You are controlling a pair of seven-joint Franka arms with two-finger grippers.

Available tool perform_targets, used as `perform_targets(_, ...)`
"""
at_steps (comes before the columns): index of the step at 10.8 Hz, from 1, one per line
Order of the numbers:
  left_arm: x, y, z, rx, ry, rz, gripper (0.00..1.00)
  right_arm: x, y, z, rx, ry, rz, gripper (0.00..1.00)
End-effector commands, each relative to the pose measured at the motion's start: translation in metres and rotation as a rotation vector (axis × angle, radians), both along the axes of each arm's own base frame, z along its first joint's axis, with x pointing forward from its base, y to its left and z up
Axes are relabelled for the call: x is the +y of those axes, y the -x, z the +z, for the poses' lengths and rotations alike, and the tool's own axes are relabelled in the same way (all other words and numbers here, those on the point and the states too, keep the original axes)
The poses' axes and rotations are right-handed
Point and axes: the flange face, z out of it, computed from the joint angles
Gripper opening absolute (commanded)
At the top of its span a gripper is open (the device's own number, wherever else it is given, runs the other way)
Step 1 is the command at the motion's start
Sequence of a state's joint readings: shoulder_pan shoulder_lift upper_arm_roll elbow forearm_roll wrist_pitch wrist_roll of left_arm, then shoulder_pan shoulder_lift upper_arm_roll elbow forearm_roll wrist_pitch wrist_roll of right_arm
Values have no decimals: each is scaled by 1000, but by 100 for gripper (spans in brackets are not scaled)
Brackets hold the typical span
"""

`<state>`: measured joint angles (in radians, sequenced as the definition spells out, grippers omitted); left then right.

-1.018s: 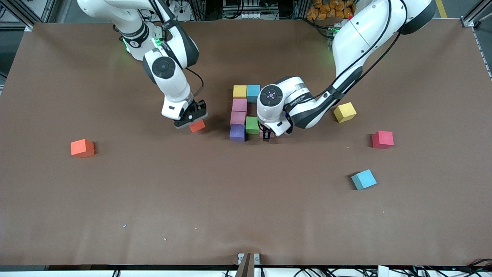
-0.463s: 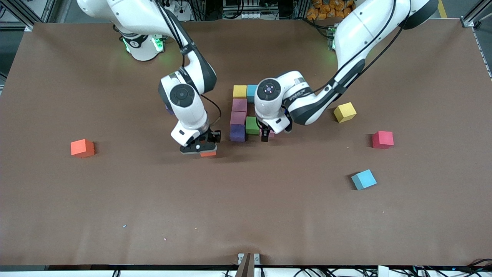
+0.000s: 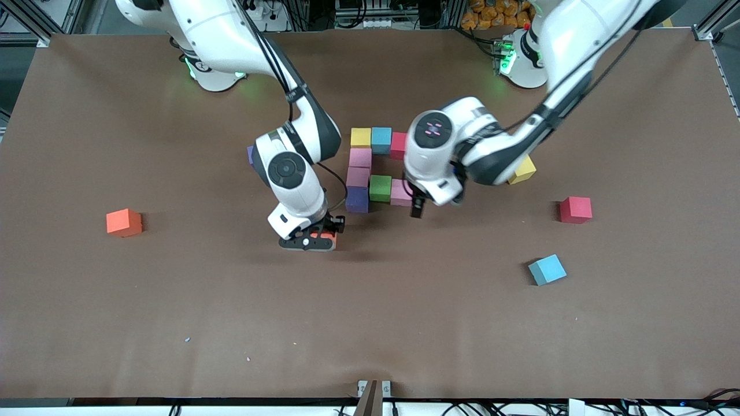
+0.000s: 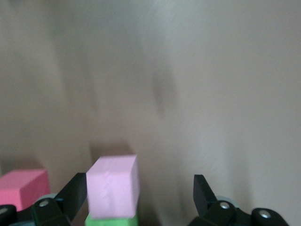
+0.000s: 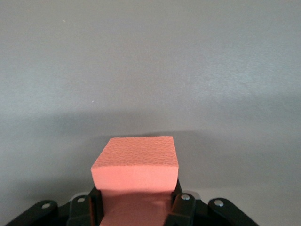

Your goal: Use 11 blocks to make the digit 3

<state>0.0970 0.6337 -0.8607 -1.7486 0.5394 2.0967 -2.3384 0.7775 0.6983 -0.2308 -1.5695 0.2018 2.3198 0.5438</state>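
Brown paper-like matting covers the table, matte and faintly creased; no writing on it or on any cube can be read.

Toward the right arm's end, 1 orange block sits alone, a plain foam cube with soft edges. The right gripper is low over the mat, just nearer the front camera than the purple cube of the figure, its fingers clamped on another orange cube whose grainy foam face fills the right wrist view.

At the table's middle lies the partial digit 3, flat on the mat, its long axis running from the robots' bases toward the front camera. The row farthest from the camera holds a yellow cube, a light blue cube and a red cube, touching. From the yellow one, 2 pink cubes and a purple cube run toward the camera in a column. Beside the lower pink cube sit a green cube and then a pale pink cube, forming the middle bar.

The left gripper hangs just beside that pale pink cube, fingers spread wide and holding nothing.

Toward the left arm's end lie a second yellow block, partly hidden by the left arm, a loose red block and a loose light blue block, well apart.
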Motion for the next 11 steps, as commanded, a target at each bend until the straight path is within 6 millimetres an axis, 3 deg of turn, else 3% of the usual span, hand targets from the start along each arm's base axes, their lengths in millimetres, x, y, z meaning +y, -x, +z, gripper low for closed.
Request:
perform_targets(1,43,-26,26,-37,-23,-58,100,24,-10,-11,-2,-9,-68,0)
perform_targets(2,65,-43,37,-35,-28,-87,100,29,-8,-22,3,-2,-70,0)
perform_targets(4,108,-70,61,-24,-38,-139,100,34,-4,-25,7,-3,-66,0)
perform_targets(6,152,-92,98,-33,-15,-158,100,42,4,-33,19,-7,-85,0)
perform_targets(11,229,-123,165,-60,-37,-246,100,60,19,-38,81,-62,-154,0)
